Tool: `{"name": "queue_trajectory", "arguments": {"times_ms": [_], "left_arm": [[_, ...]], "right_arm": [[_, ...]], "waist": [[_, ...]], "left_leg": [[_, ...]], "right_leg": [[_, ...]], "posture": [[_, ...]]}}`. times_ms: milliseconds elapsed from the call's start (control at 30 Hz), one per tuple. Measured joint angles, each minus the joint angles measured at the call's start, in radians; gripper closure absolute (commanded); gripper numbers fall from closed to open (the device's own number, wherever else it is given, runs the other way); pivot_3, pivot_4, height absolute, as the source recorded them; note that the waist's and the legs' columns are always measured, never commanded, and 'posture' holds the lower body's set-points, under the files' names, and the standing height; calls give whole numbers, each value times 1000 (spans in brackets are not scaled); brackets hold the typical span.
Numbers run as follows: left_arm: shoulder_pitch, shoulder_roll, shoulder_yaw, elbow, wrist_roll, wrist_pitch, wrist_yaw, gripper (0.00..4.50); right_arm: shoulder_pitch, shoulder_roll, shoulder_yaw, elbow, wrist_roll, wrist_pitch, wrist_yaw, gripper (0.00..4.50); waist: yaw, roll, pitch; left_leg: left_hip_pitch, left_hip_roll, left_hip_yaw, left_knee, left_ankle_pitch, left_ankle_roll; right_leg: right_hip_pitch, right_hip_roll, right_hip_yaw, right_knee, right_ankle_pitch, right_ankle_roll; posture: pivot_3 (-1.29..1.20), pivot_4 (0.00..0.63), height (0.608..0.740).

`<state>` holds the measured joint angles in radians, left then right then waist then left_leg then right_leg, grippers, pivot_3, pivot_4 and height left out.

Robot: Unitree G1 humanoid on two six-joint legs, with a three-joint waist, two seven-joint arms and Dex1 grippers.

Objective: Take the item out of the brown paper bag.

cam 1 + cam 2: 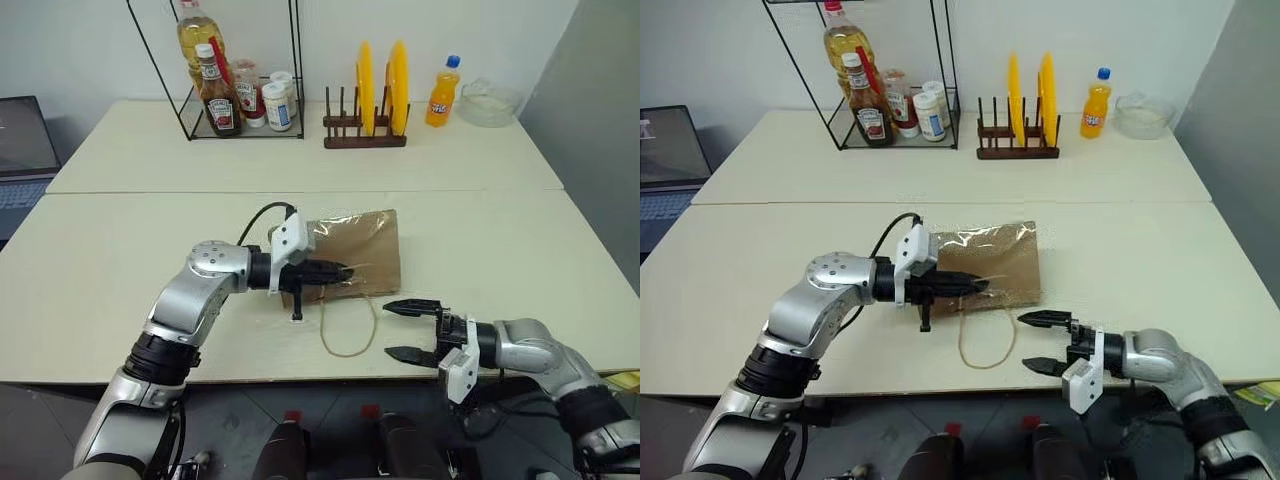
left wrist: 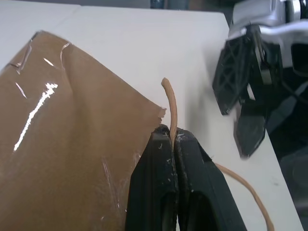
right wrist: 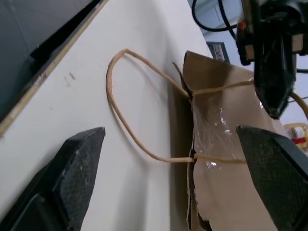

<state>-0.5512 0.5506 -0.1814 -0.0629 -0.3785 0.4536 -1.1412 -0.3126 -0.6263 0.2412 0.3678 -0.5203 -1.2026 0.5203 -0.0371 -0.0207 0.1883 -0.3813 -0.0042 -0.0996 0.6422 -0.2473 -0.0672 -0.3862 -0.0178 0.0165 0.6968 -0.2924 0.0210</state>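
Left wrist view puts me right on the bag (image 2: 72, 144): my left gripper (image 2: 174, 139) is clamped tight, both black fingers pressed together on one thin paper handle (image 2: 170, 108) at the bag's mouth edge. From the head, the bag lies flat on the tabletop (image 1: 120, 250), creased, with clear tape glinting on it, its mouth facing me. The second handle (image 1: 350, 325) loops loose over the tabletop toward the near edge. I can't see the item anywhere; whether it sits inside the bag, I can't tell. My right gripper (image 1: 410, 330) hangs just beside that loose loop, near the tabletop's front edge, fingers spread wide and holding nothing, pointing in toward the bag's mouth. At the far side stand a wire rack (image 1: 240, 70) with ketchup and other bottles, a plate stand (image 1: 365, 135) with two yellow plates, an orange soda bottle (image 1: 443, 92) and a glass bowl (image 1: 488, 102). A laptop (image 1: 22, 150) sits off to my left.
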Motion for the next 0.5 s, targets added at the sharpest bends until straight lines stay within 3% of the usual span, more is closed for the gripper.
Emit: {"name": "queue_trajectory", "arguments": {"times_ms": [267,500], "left_arm": [[-5,17,31,-8,-16,6,-5,4500],[-5,16,31,-8,-16,15,-7,4500]], "right_arm": [[-116,5,54,81,-278,-39,-309,35],[-205,46,135,115,-410,14,-482,35]], "waist": [[-1,-2,-1],[-9,-2,-1]], "left_leg": [[2,0,1,1,0,0],[3,0,1,0,0,0]], "right_leg": [[2,0,2,0,0,0],[2,0,2,1,0,0]], "posture": [[0,150,740],[0,150,740]]}}
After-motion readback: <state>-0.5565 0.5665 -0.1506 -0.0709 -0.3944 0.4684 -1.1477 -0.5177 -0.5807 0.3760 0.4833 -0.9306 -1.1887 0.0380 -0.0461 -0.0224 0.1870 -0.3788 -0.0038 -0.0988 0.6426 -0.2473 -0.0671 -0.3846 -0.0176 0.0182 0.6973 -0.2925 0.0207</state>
